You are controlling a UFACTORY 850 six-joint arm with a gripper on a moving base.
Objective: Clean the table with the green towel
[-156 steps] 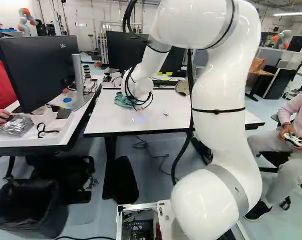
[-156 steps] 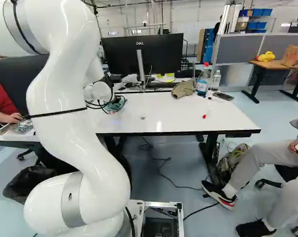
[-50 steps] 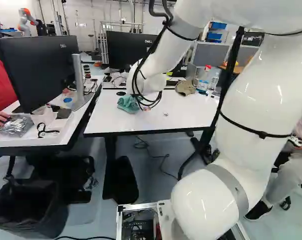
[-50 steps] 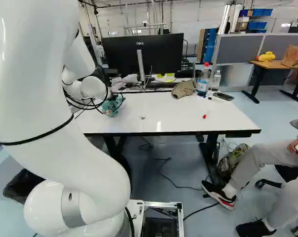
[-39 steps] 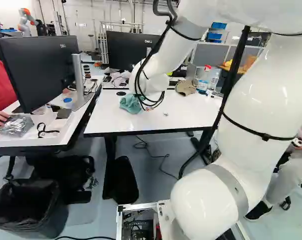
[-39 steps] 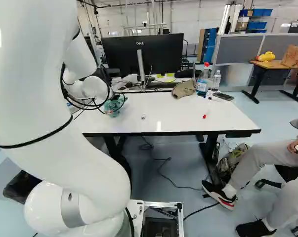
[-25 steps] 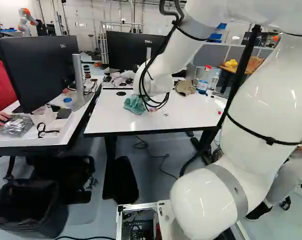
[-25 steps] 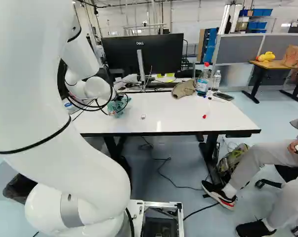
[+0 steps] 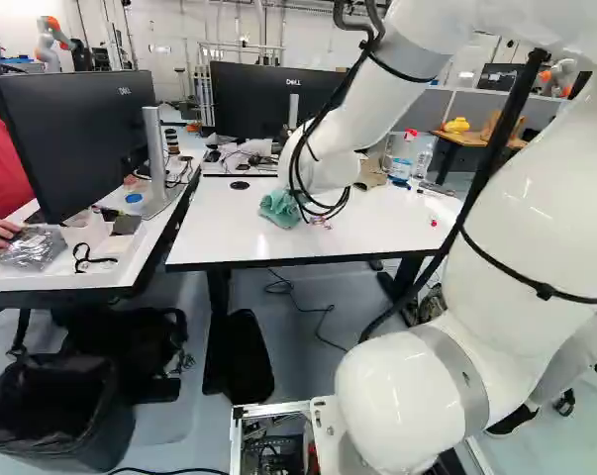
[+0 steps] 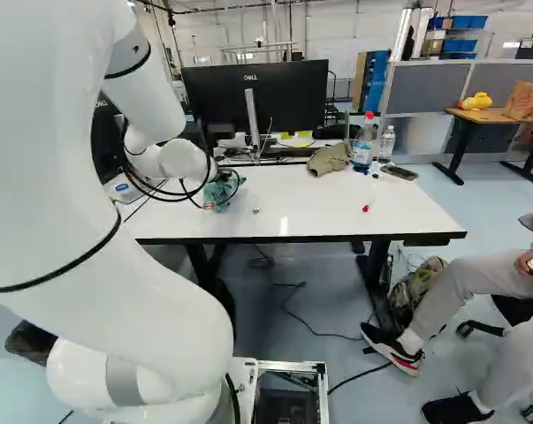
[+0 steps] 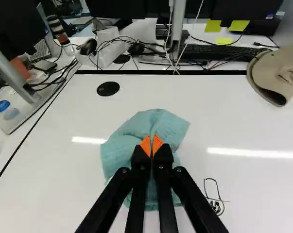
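- So the green towel (image 11: 122, 145) was bunched up on the white table (image 10: 323, 208), toward the left end of it in the right base view.
- The gripper (image 10: 220, 178) was down at the towel, mostly hidden by the arm's white wrist (image 9: 323, 173) and its loops of black cable in the base views.
- Wrist view was way clearer: the gripper (image 11: 152, 145) had its jaws pinched on the towel, orange pads almost together, cloth poking out around them.
- A small loop of thin wire (image 11: 215, 201) sat on the tabletop just beside the fingers, not touching the towel.
- Ahead of the towel there was a black round disc (image 11: 108, 88) in the tabletop.
- Further along the back edge: a tan cap (image 10: 328, 160), then a bottle with a red cap (image 10: 361, 155), a clear bottle (image 10: 387, 144) and a phone (image 10: 399, 172).
- One little red bit (image 10: 366, 208) lay well apart from the towel.
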